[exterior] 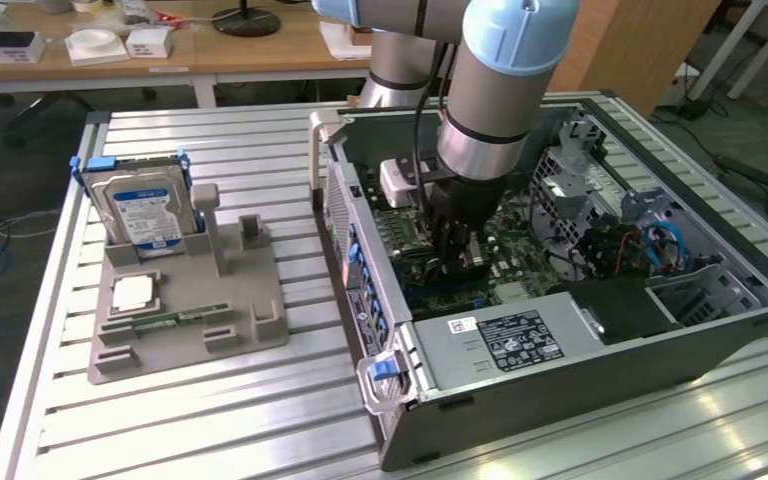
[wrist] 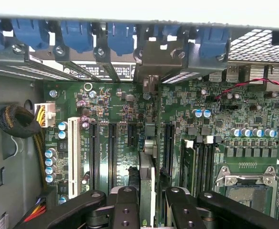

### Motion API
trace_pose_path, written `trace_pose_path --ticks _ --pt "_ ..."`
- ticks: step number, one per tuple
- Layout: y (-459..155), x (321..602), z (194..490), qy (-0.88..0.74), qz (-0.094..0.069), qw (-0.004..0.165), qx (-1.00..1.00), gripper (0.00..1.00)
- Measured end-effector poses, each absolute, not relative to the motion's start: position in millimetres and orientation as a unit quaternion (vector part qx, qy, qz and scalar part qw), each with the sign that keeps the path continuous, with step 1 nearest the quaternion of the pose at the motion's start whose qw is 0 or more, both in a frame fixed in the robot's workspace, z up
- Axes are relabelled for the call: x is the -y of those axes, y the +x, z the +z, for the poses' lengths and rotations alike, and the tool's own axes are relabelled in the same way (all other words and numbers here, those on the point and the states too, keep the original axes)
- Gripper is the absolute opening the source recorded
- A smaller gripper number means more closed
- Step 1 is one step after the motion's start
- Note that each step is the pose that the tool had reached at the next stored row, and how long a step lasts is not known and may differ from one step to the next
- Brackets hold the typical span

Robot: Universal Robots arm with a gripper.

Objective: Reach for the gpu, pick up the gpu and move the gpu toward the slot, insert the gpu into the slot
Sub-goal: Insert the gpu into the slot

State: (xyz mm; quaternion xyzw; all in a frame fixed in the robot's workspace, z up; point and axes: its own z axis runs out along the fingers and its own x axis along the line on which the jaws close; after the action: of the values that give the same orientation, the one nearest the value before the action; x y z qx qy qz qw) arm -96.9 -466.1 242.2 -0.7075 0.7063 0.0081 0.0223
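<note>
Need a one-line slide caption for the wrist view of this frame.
Gripper holds the gpu edge-on above the green motherboard, among its long black slots, inside the open computer case.

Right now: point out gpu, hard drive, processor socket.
gpu (wrist: 147,183): wrist view, top edge of the card.
hard drive (exterior: 143,208): exterior view, blue label.
processor socket (wrist: 248,183): wrist view, metal frame.

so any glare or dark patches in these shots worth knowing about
Exterior view: ceiling light streaks glare along the ribbed metal table, while the inside of the computer case sits in shadow under the arm. Wrist view: the top edge is washed out white, the motherboard is evenly lit, and the gpu between the black fingers reads dark.
</note>
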Motion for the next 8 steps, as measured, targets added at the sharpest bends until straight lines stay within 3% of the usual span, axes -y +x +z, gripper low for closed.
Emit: trace_pose_path --ticks 8 --pt "-98.1 466.0 238.6 -0.708 0.008 0.022 -0.706 0.26"
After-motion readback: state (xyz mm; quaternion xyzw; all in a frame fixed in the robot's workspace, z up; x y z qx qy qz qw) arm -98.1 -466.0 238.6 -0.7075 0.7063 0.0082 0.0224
